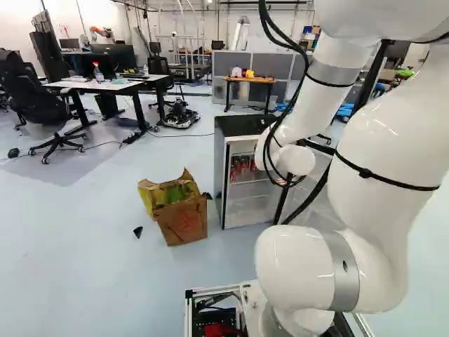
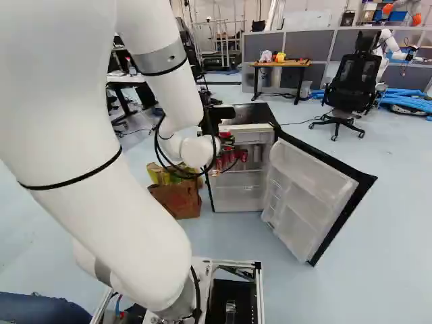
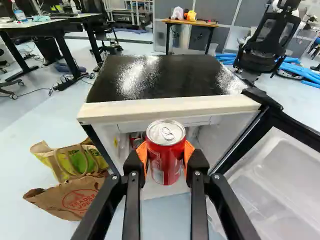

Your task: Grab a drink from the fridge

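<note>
The white arm [image 1: 382, 137] is the nearest to the base cameras; it rises at the right of the left base view and reaches forward to the fridge [image 3: 165, 75]. At its end, the gripper [image 2: 228, 152] is holding a red drink can [image 3: 166, 156]; the orange pads [image 3: 188, 154] press it from two sides. The can is upright, its silver lid is up, and it is in front of the open front of the fridge. Behind it, inside the fridge, more red cans [image 1: 242, 166] are standing on a shelf.

The fridge door [image 2: 314, 196] is wide open, at the right of the fridge in the right base view. On the other side of the fridge, a brown paper bag [image 1: 184, 221] is on the floor, and a yellow-green bag [image 3: 75, 162] is just beside it. Farther back, there is a wooden table [image 2: 283, 63] with small things on it, and a black office chair [image 2: 352, 84] is near a grey partition [image 2: 317, 44].
</note>
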